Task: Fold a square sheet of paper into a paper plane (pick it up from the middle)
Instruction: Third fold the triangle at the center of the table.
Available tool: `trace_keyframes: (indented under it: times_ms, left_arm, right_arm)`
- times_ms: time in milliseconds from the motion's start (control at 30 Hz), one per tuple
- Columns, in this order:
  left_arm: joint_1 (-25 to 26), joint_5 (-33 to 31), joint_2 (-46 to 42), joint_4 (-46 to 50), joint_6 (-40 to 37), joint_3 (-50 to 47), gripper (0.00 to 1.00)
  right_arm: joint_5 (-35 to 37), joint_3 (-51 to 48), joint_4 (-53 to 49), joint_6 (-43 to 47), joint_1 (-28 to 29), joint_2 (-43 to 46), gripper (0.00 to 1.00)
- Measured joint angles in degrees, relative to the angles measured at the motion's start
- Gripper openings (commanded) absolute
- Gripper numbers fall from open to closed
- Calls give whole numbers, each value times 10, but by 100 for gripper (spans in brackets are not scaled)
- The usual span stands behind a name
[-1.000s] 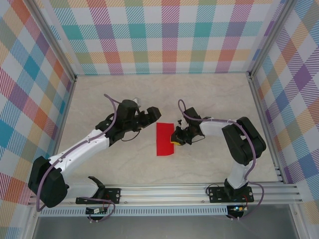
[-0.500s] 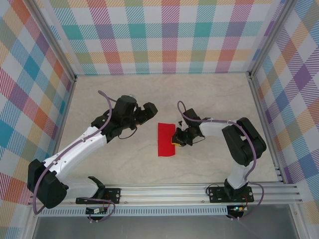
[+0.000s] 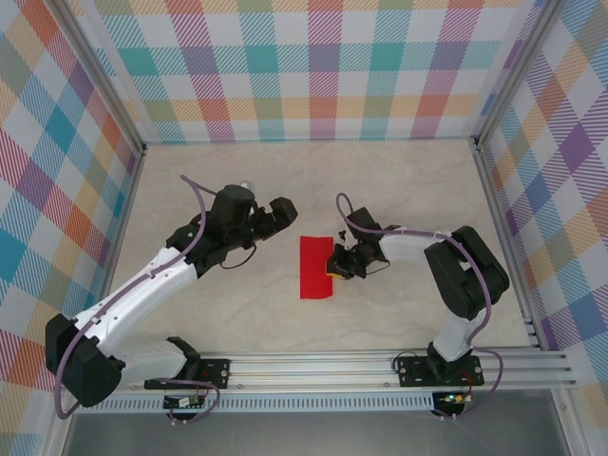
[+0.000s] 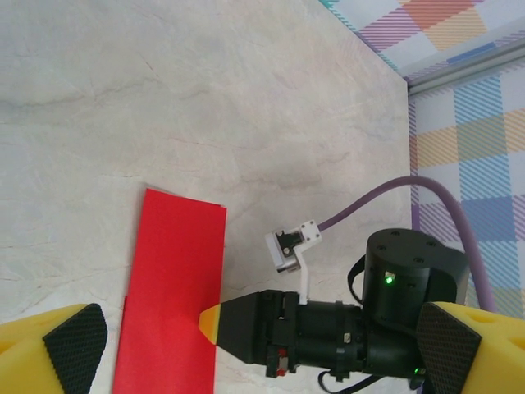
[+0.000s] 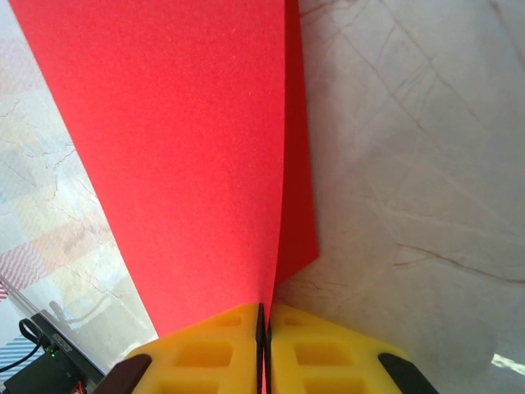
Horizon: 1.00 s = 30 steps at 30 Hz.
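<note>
Right wrist: paper point(image 5: 189, 148) in right claw point(image 5: 264, 312)

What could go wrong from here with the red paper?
1. The right gripper pinches only one edge of the folded red paper; a pull could drag it, tear it or spring the fold open.
2. The left gripper stands open, clear of the paper, so nothing pins it to the table if it slides.

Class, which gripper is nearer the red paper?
Right. The right gripper pinches the red paper at its right edge; the left gripper is open, apart, beyond its upper left.
</note>
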State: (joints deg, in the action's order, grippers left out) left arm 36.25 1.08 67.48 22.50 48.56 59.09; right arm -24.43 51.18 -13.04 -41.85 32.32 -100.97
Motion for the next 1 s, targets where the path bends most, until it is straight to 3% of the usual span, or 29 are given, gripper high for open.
trace_keyframes:
  times_ms: [267,433,567,733,1000]
  left_arm:
    - [0,35,-42,-101,-35,-162,96]
    - [8,77,-17,-168,-69,-216,82]
    - [52,84,16,-200,-128,-218,74]
    - [138,44,81,-199,-230,-197,67]
    - [240,-69,176,-176,-333,-147,70]
  right_arm:
    - [2,-18,-2,-25,1,34,10]
    - [3,-17,-8,-25,1,55,11]
    - [-2,-3,-23,-25,1,54,11]
    - [-11,18,-26,-26,1,50,13]
    - [-17,36,-37,-25,1,49,14]
